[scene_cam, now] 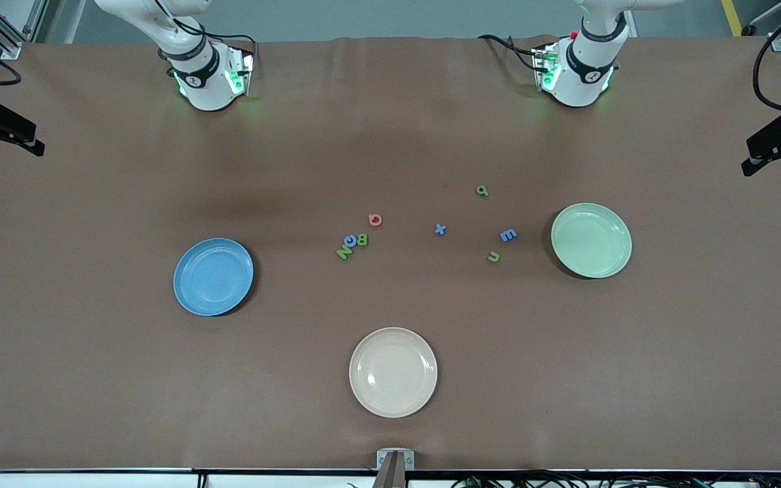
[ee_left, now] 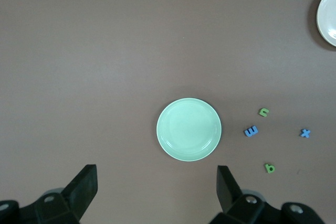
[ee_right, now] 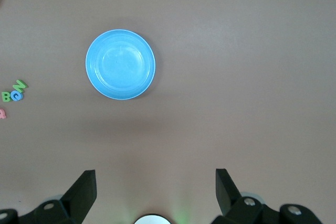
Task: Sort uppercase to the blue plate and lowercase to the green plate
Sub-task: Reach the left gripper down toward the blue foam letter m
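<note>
All views show grippers: left gripper (ee_left: pixel 157 192) spread wide, high over green plate (ee_left: pixel 189 129); right gripper (ee_right: pixel 156 195) spread wide, high over blue plate (ee_right: pixel 120 64). Both arms wait. Front view shows beige plate (scene_cam: pixel 392 372), nearest camera. All three plates bare. Uppercase (scene_cam: pixel 356 237) cluster mid-table; lowercase (scene_cam: pixel 492 227) scattered beside green plate.

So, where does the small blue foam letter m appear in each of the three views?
Front view: the blue foam letter m lies on the brown table, beside the pale green round plate, toward the left arm's end.
Left wrist view: the m sits close beside that plate.
Right wrist view: not in it.
Shared landmark: the pale green plate, in the front and left wrist views.
</note>
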### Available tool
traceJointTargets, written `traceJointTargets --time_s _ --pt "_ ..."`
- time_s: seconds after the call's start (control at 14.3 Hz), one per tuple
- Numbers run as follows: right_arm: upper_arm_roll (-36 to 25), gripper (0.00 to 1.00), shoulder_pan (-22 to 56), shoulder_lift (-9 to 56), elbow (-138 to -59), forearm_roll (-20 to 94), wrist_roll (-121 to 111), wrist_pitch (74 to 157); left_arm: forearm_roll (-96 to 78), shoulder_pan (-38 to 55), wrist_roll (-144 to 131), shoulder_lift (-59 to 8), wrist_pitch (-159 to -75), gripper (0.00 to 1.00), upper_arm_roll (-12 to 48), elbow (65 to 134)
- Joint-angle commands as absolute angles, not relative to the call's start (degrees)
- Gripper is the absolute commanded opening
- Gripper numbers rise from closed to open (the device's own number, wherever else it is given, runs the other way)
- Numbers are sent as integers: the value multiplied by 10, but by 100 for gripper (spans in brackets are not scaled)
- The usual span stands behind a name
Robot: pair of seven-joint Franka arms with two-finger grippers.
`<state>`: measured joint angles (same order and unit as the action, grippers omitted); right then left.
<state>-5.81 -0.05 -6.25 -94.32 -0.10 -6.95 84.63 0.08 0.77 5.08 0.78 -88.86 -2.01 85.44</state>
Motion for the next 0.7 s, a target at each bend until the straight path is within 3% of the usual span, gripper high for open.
traceJointTargets --time_s 0.0,0.35,0.63 --pt "-53 100 -15 -80 -964 -6 -68 856 -12 7 55 5 -874 100 -19 856" --pt "-53 100 -15 -79 -964 -6 -69 856 -27 24 4 -21 -833 100 18 877" --pt "-53 100 -15 -79 -964 -6 -69 856 -22 31 -171 -37 -933 100 114 971"
